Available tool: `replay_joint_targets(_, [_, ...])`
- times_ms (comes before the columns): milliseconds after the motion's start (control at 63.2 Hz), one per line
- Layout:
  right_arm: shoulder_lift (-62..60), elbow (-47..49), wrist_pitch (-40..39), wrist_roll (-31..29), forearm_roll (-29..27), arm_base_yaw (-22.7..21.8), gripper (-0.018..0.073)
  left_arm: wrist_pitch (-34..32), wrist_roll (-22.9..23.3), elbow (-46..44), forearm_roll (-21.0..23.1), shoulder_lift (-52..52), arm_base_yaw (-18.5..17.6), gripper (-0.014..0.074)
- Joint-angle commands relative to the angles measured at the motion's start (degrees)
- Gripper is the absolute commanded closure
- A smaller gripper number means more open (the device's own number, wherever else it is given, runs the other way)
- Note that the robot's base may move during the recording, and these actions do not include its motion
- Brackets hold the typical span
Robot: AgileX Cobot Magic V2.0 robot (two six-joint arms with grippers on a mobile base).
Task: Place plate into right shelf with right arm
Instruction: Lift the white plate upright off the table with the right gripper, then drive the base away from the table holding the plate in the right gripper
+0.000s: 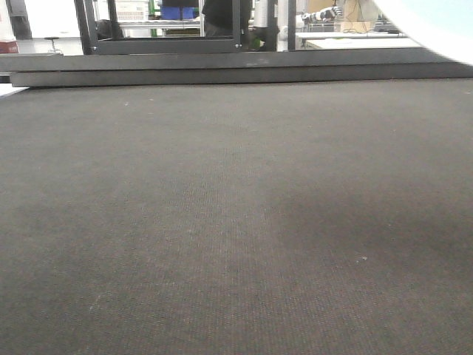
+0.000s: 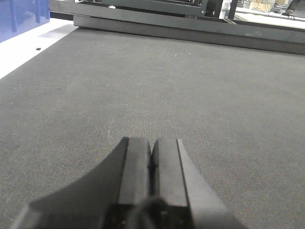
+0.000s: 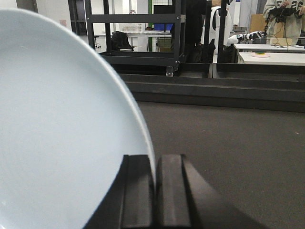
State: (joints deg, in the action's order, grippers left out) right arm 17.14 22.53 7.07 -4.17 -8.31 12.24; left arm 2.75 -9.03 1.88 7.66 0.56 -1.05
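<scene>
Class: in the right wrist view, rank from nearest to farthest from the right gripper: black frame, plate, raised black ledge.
1. plate, clamped in the right gripper.
2. raised black ledge, across the mat.
3. black frame, behind the ledge.

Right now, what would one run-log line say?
right end effector: shut on plate rim | left end effector: shut, empty | plate: not yet shelved

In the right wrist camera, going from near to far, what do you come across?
right gripper shut on the plate → dark mat → black ledge → black metal frame
</scene>
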Motion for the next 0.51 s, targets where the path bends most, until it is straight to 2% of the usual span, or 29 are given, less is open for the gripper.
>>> replay_joint_targets(0, [0.27,1.70,-4.62,-0.27,-0.30,-0.44,0.0507,-5.16,0.40,0.59,0.47,0.59,-0.11,0.0724])
replay_joint_targets(491, [0.27,1.70,-4.41,-0.27,-0.30,-0.44,0.0507,-5.16,0.40,0.59,0.47,0.59,-0.11,0.0724])
